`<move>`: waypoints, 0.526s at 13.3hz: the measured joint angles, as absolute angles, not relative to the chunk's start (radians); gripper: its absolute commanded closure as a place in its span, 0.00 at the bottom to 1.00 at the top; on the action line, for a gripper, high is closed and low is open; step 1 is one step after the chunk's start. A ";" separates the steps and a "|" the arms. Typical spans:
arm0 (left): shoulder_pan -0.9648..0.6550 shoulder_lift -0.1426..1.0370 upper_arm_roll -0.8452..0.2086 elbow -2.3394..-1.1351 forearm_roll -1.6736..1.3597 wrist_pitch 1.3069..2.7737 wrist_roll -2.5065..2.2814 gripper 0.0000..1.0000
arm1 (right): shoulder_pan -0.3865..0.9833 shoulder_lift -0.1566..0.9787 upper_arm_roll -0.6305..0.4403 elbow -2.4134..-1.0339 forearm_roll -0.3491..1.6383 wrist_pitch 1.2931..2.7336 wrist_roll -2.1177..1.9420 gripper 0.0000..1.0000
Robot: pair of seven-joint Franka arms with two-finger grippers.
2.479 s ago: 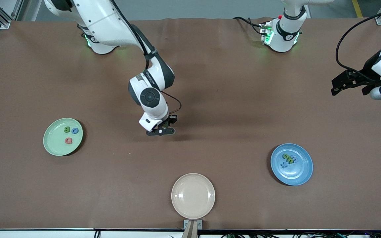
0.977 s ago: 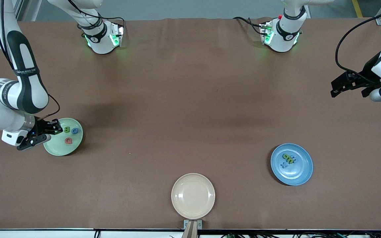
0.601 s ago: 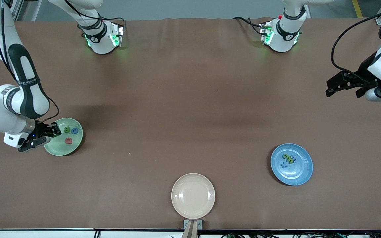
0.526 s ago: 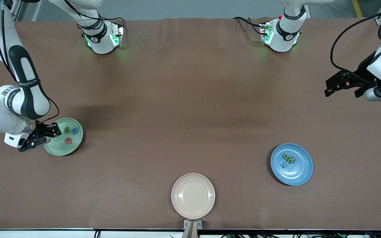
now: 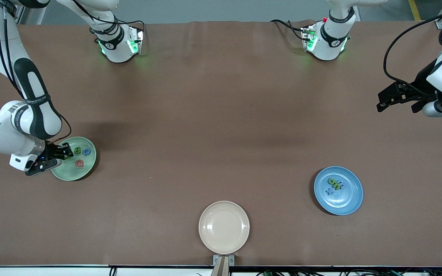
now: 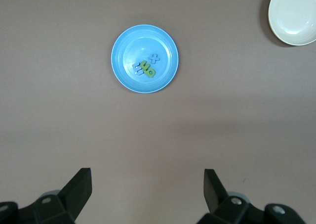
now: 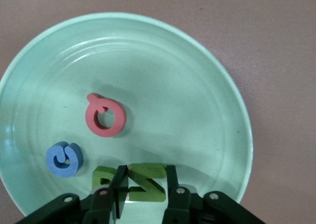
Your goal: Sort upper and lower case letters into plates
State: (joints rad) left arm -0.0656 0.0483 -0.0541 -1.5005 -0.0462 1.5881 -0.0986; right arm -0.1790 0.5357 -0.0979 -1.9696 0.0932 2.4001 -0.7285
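The brown table (image 5: pixel 221 115) is nearly bare, so I place everything by the green plate (image 5: pixel 84 170) at the right arm's end. The blue plate (image 5: pixel 349 203) lies well apart from it toward the left arm's end and a little nearer the front camera, with a small heap of green and blue letters (image 5: pixel 335 185) in its middle. The beige plate (image 5: pixel 224 227), empty, sits between the two and nearest the front camera. The right gripper (image 7: pixel 143 192) is down over the green plate's rim on the side away from the other plates, and in the right wrist view its fingers straddle a green Z (image 7: pixel 144 181) lying in the dish. They stand close on either side of it, but I cannot tell whether they are pinching it or have just let go. In the same dish, near the Z, lie a green B (image 5: pixel 77 150), a blue C (image 5: pixel 86 152) and a red Q (image 5: pixel 79 163), all capitals. The left gripper (image 5: pixel 401 100) waits in the air over the table at the left arm's end, well apart from the green plate, jaws spread wide and empty. I would judge this the set-down of the last capital; no letter is left loose on the table, so the next move calls only for the fingers to part fully and lift straight up without dragging the Z.
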 measured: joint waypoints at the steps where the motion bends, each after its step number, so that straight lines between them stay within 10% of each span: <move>1: -0.066 0.052 -0.054 -1.501 -0.046 1.587 -0.099 0.00 | -0.179 0.535 -0.096 -1.970 0.093 2.400 -0.728 0.21; 7: -0.065 0.054 -0.053 -1.493 -0.007 1.564 -0.130 0.00 | -0.123 0.326 -0.081 -1.931 0.093 2.125 -0.367 0.06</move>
